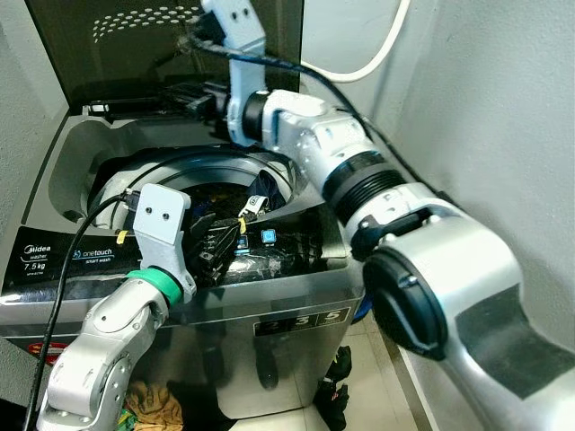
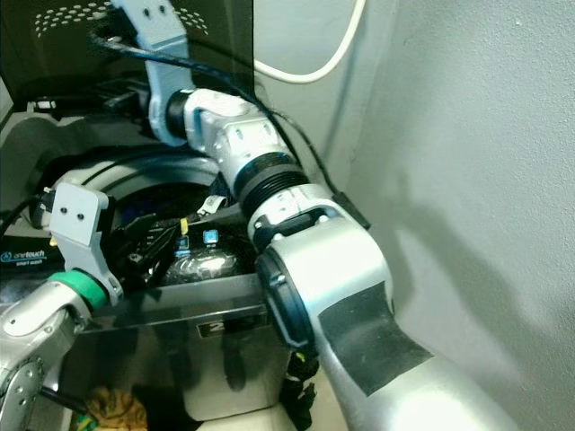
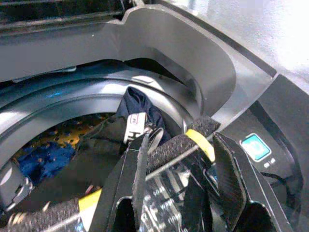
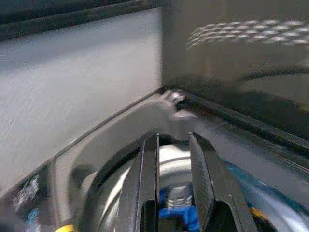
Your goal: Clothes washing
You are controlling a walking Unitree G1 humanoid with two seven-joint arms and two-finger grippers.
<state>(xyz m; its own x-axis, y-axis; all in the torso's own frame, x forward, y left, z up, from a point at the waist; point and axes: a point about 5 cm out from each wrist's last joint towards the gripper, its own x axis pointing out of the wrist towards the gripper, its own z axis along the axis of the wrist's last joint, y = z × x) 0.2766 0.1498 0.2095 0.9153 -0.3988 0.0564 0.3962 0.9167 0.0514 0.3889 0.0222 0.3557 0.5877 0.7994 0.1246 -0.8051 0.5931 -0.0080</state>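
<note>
A top-loading washing machine [image 1: 296,314] stands with its dark lid [image 1: 117,45] raised. My left gripper [image 1: 225,235] hovers over the front rim of the drum [image 1: 180,175], open, the rim marked with yellow bands. Just beyond them a dark garment with a white label [image 3: 140,108] hangs over the inner rim of the drum. Blue clothes [image 3: 38,154] lie deeper in the drum. My right gripper [image 1: 184,97] reaches to the back of the machine near the lid hinge. It is slightly open with nothing between its fingers [image 4: 203,179].
The control panel [image 1: 81,256] runs along the machine's front left. A white hose [image 1: 377,54] loops on the wall behind. A grey wall [image 1: 503,108] is close on the right. Crumpled clothes [image 1: 153,404] lie on the floor by the machine's base.
</note>
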